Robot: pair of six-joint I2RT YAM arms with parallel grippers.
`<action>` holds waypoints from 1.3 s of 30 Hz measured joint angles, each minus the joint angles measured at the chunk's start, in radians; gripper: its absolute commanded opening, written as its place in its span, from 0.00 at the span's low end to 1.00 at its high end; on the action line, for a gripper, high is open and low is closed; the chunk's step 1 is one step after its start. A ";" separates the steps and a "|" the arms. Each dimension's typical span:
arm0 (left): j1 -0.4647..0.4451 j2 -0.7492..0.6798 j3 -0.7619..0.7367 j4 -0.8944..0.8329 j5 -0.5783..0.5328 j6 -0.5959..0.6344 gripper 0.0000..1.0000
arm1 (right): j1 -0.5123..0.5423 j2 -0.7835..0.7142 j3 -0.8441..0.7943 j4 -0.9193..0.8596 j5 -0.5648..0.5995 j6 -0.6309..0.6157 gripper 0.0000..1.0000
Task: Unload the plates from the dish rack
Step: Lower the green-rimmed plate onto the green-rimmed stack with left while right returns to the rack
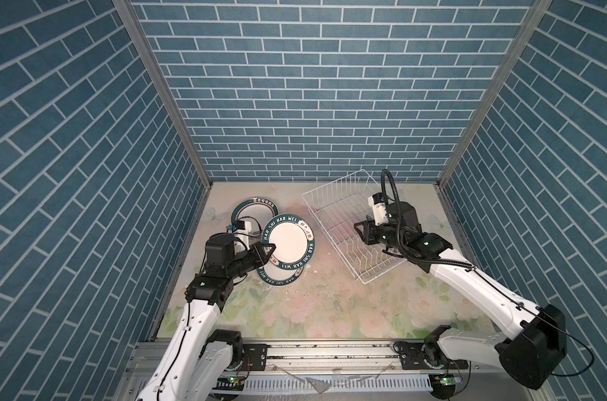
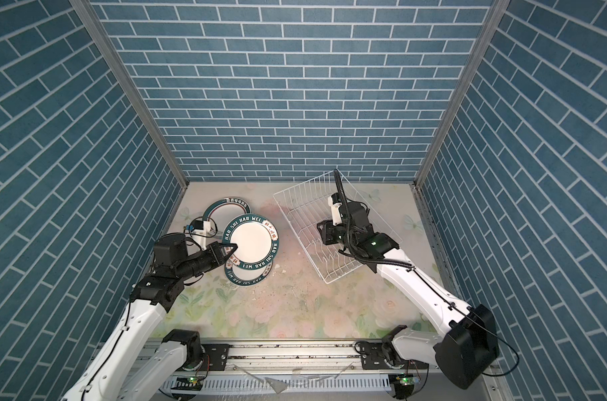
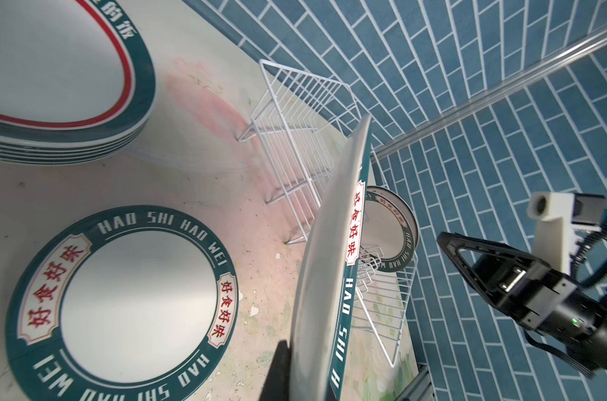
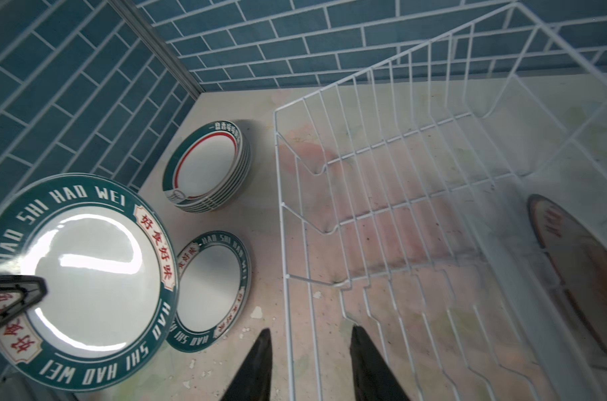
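Plates. A held plate (image 1: 289, 241) (image 2: 251, 243), white with a dark green rim lettered HAO SHI HAO WEI and red characters, is raised off the bench (image 1: 329, 312) and tilted. In both top views it overlaps a flat plate (image 1: 277, 277) (image 4: 211, 288) of the same pattern, which lies face up on the bench. Behind these, near the left wall, sits a stack of plates (image 1: 255, 211) (image 4: 204, 166) with green rims and a red inner ring. A racked plate (image 3: 388, 229) (image 4: 579, 270) stands on edge among the wire tines; the right arm hides it in both top views.

Dish rack. The white wire dish rack (image 1: 333, 211) (image 2: 302, 215) sits askew on the right half of the bench, well apart from the three plate groups.

Tools. The left tool (image 1: 272, 248) (image 2: 234, 247) is clamped on the near-left rim of the held plate, one finger (image 4: 14, 288) lying across its face. The right tool (image 1: 359, 231) (image 4: 310, 343) hangs over the left side of the rack, its jaws parted and gripping nothing.

Surroundings. The bench has a pale floral surface scattered with small white chips (image 3: 253, 309); blue tiled walls (image 1: 295, 86) enclose it on three sides.
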 measured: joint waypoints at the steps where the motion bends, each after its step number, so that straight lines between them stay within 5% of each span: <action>1: 0.009 0.001 0.000 -0.011 -0.004 0.003 0.00 | 0.000 -0.011 0.002 -0.026 0.035 -0.017 0.39; 12: 0.089 0.044 0.000 -0.123 -0.057 0.038 0.00 | 0.000 -0.085 0.003 -0.214 0.315 -0.114 0.39; 29: 0.098 0.217 -0.084 -0.070 -0.092 0.049 0.01 | 0.000 -0.105 0.002 -0.259 0.383 -0.135 0.39; 39: 0.107 0.242 -0.107 -0.031 -0.095 0.048 0.21 | 0.000 -0.090 0.001 -0.262 0.376 -0.156 0.39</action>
